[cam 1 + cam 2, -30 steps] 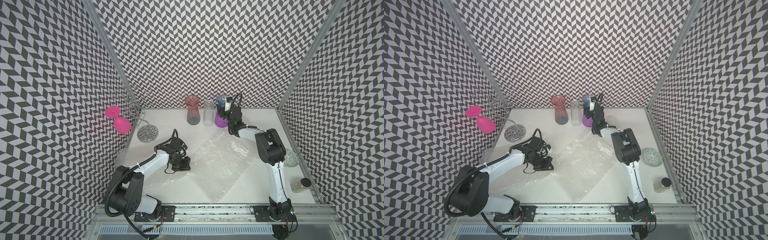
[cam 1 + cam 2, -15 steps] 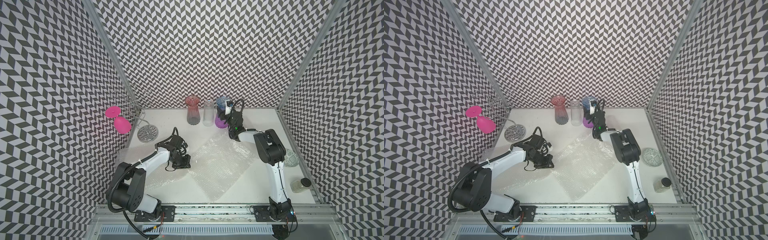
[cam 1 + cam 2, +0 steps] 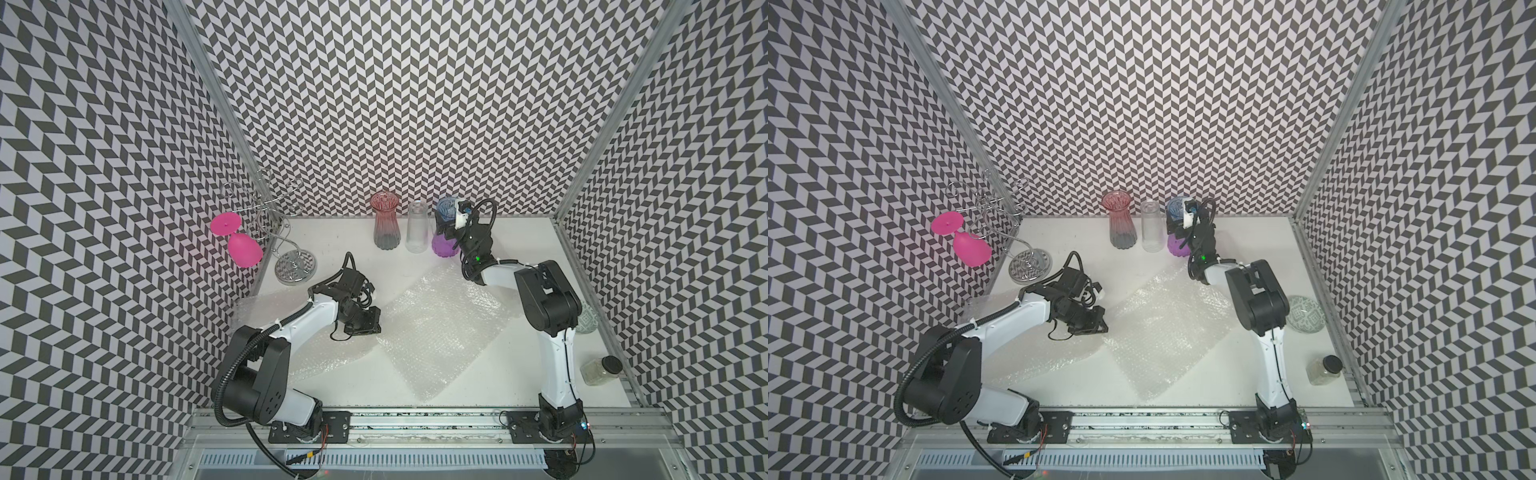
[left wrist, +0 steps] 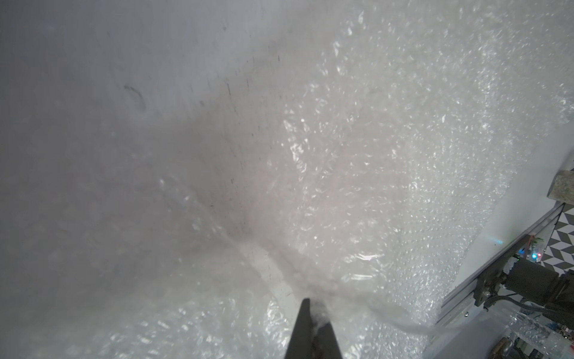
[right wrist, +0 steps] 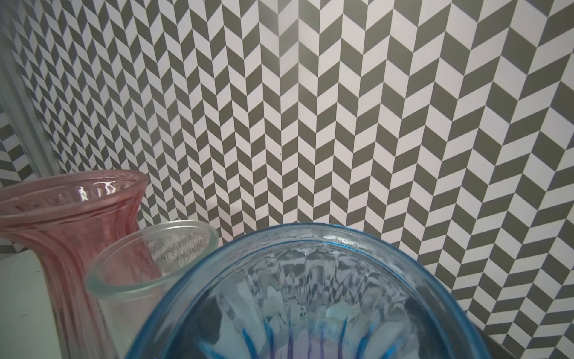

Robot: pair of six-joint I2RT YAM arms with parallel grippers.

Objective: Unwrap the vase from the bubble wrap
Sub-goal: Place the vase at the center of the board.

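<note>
Black-and-white chevron walls [image 3: 415,104] close three sides of a white table [image 3: 523,374]. A metal rail [image 3: 415,419] runs along its front edge, where both my arms are mounted.

My left pincer [image 4: 314,323] is clenched low over the table, with a fold of bubble wrap [image 4: 372,186] nipped between its tips. It bites where two flat sheets meet, and I cannot tell which one it has. The centre sheet [image 3: 440,328] lies across the middle of the table, and the left sheet [image 3: 320,353] lies under my left arm, reaching the left wall.

My right pincer [image 3: 446,226] is at the back wall, its jaws on either side of the neck of the blue-and-purple vase [image 3: 446,208]. I cannot tell whether it is squeezing or slack. The vase stands upright just past the centre sheet's far corner. Beside it stand a clear glass [image 3: 417,228] and a pink vase [image 3: 385,226].

A wire rack [image 3: 291,249] holding a pink goblet [image 3: 243,245] stands in the far left corner. A patterned plate [image 3: 1305,313] and a jar [image 3: 600,370] sit along the right wall.
</note>
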